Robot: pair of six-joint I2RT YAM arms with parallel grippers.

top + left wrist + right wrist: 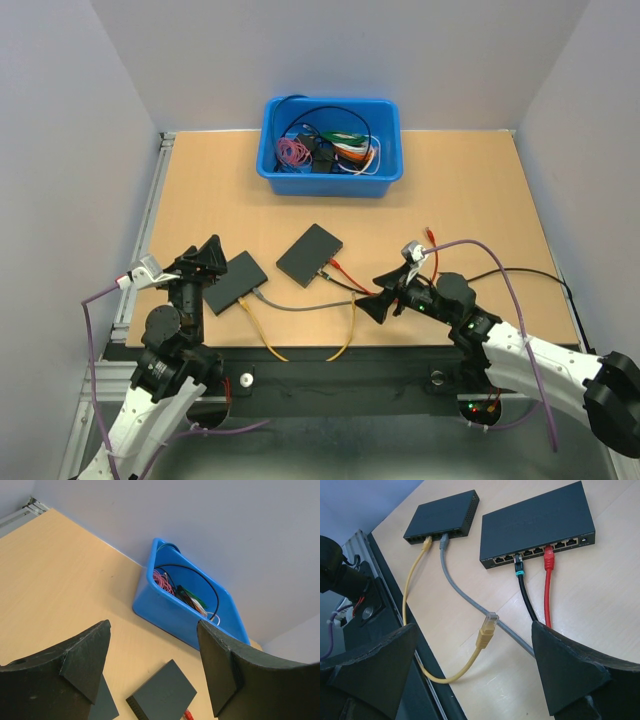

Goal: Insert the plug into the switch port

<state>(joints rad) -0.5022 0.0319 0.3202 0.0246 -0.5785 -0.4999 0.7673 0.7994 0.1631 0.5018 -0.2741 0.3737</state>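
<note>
Left gripper (207, 268) is near me with its fingers spread and nothing held, right by the left switch (442, 517). My right gripper (384, 300) is wide open too, empty, low over the table (480, 200). The loose yellow plug (486, 631) lies just ahead of it, resting across the grey cable (457, 582). The yellow cable's other end and the grey cable are plugged into the left switch. The right switch (540, 522) has a black cable (524, 587) and a red cable (548, 587) plugged in. The blue bin (330, 178) of cables sits far back.
</note>
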